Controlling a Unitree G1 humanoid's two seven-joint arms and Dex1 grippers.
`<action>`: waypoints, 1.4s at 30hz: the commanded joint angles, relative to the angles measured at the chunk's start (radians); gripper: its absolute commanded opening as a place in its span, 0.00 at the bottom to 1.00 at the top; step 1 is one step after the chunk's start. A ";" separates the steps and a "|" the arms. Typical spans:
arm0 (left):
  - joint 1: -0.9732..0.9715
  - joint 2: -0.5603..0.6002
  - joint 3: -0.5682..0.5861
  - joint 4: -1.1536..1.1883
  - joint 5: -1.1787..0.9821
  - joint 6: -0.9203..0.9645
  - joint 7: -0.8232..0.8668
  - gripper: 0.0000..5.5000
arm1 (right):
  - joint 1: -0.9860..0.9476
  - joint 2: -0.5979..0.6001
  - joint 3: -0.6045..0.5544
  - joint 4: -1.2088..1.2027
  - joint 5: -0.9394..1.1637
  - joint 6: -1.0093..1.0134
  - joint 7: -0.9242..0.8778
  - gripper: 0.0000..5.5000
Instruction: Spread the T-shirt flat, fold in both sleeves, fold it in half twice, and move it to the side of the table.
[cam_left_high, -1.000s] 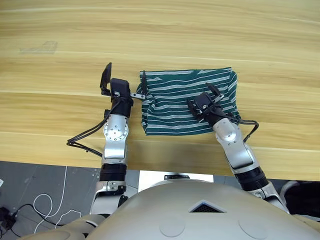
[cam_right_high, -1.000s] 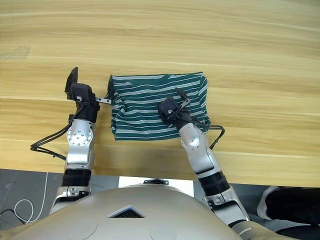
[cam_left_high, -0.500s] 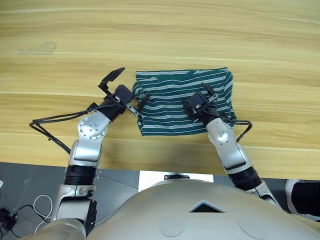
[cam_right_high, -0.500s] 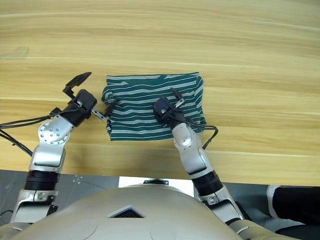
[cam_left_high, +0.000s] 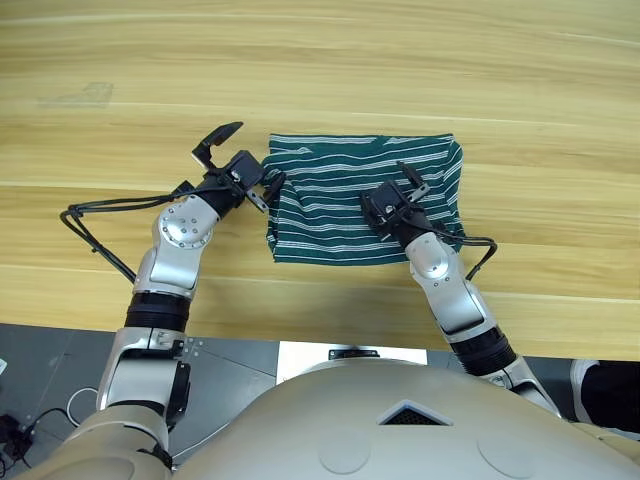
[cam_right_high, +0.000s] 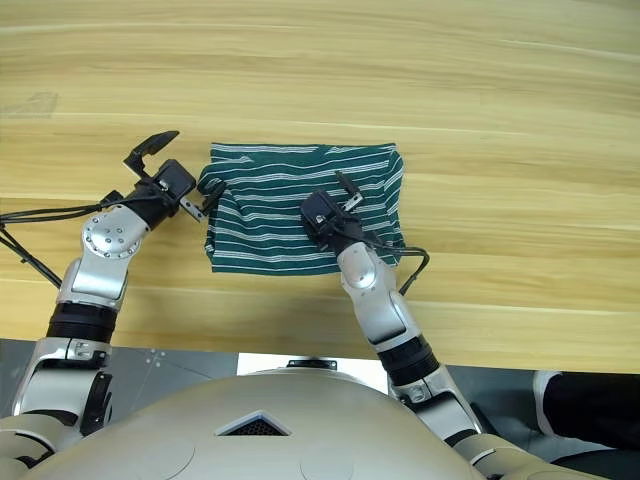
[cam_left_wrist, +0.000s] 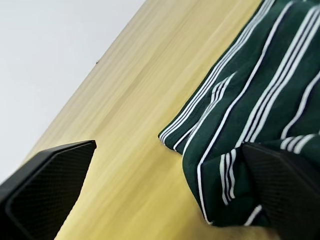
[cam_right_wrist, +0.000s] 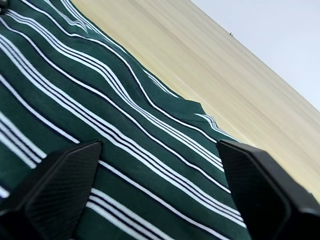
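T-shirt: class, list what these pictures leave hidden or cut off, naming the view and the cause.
1. T-shirt sleeves and lower layers: eye views, covered by the top fold.
2. Cloth under the right gripper: eye views, hidden by the gripper.
3. Most of the shirt: both wrist views, cut off by the picture edges.

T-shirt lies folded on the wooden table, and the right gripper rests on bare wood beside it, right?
No: the right gripper rests on the T-shirt itself, not on bare wood, as the left eye view shows. The T-shirt is folded on the wooden table.
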 joint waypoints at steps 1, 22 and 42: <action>-0.105 0.031 -0.049 0.120 0.082 -0.015 0.016 0.97 | 0.029 -0.003 0.012 0.042 -0.010 0.031 0.008 0.77; 0.016 -0.047 0.165 -0.103 -0.301 -0.137 0.146 0.97 | 0.027 0.038 -0.007 -0.006 0.037 -0.111 -0.041 0.77; -0.461 -0.130 0.030 0.585 -0.078 -0.251 0.155 0.97 | 0.586 -0.755 -0.209 0.002 0.476 -0.744 0.626 0.77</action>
